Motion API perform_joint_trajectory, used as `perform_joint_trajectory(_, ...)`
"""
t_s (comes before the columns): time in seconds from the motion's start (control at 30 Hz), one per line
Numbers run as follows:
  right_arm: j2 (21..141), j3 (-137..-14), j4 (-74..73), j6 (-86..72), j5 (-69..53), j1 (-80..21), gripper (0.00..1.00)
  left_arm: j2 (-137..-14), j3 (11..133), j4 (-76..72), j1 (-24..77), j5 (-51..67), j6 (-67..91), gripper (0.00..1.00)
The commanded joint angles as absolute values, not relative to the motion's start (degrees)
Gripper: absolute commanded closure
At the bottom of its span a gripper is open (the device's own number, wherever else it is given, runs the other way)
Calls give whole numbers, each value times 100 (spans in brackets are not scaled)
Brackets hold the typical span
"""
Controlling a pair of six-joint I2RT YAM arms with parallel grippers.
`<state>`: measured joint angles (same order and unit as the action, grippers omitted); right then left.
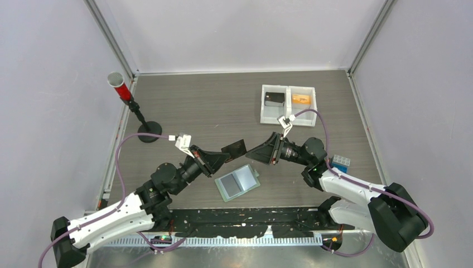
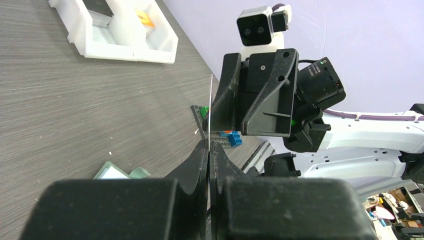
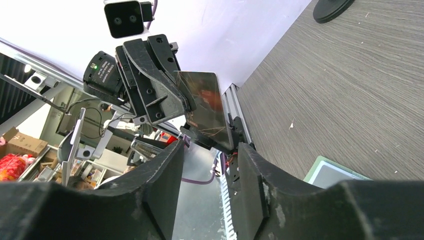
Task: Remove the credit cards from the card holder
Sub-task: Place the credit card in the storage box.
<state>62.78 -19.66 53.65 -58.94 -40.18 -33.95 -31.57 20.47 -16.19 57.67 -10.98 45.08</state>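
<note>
Left gripper (image 2: 210, 147): fingers pressed together on one end of a card (image 3: 207, 107), which is held off the table (image 1: 195, 106) with its free end out toward the other arm. The card reads dark and glossy, and from the left wrist it shows edge-on as a thin line.

Right gripper (image 3: 211, 146): jaws apart, nothing in them, facing the card's free corner at close range. Can't tell whether the corner is already inside the gap.

Card holder (image 1: 238, 182): lies open on the table just below and between the two grippers. Can't tell if anything remains in its pale pockets.

Risks, as I judge them:
- The left lets go before the right has a firm hold. The card drops.
- The right closes on a corner only. A slick thin card pivots or slips out.
- The card meets a finger's face instead of the gap. It bends or is levered out of the left's pinch.
- The fingertips are crowded, so the two grippers may knock.

Count:
- Grippers: two.
- Card in hand: one. No second card identified.
- Card holder: one.
- White tray (image 1: 288, 97): one, with two compartments. One holds a black piece (image 1: 273, 99), the other an orange item (image 1: 301, 99) too small to name.
- Toy bricks (image 1: 341, 162): one small cluster, number unclear.
- Red cup on a stand (image 1: 118, 85): one.
</note>
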Motion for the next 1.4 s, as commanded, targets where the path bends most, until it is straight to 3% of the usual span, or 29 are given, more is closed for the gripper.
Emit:
perform_joint_trajectory(0.0,6302,-2143,5570,-5834,-4015,-3400,47,-3073,2067,-2009,5757,-1211,4555,100)
perform_joint_trajectory(0.2,6278,-2155,5372,-5759,-3945,-3399,43,-3117,2127,-1966,5757,-1200,4518,100)
perform_joint_trajectory(0.3,6276,-2174,5405,-5761,-3955,-3401,50,-3142,2104,-2027,5757,-1196,4538,100)
perform_joint_trajectory(0.63,6308,-2193,5589,-5845,-3954,-3401,60,-3146,1883,-2319,5757,-1147,4879,100)
perform_joint_trajectory(0.83,6330,-2200,5654,-5858,-3864,-3401,83,-3110,1753,-2385,5757,-1143,4934,100)
perform_joint_trajectory(0.87,6338,-2208,5676,-5850,-3852,-3401,91,-3111,1742,-2385,5757,-1143,4945,100)
perform_joint_trajectory(0.93,6369,-2225,5696,-5853,-3850,-3401,94,-3117,1738,-2297,5757,-1143,4992,98)
perform_joint_trajectory(1.0,6374,-2239,5698,-5897,-3827,-3397,95,-3095,1825,-1954,5757,-1175,5036,81)
perform_joint_trajectory(1.1,6305,-2247,5594,-5874,-3740,-3346,95,-3047,1994,-1315,5757,-1335,5048,42)
perform_joint_trajectory(1.23,6268,-2423,4910,-5572,-3741,-3013,95,-3010,2089,-636,5757,-1619,4916,9)
perform_joint_trajectory(1.27,6302,-2506,4745,-5546,-3809,-2939,95,-3006,2134,-447,5757,-1670,4864,2)
perform_joint_trajectory(1.37,6394,-2707,4285,-5404,-3984,-2506,95,-3050,2391,296,5757,-1791,4654,1)
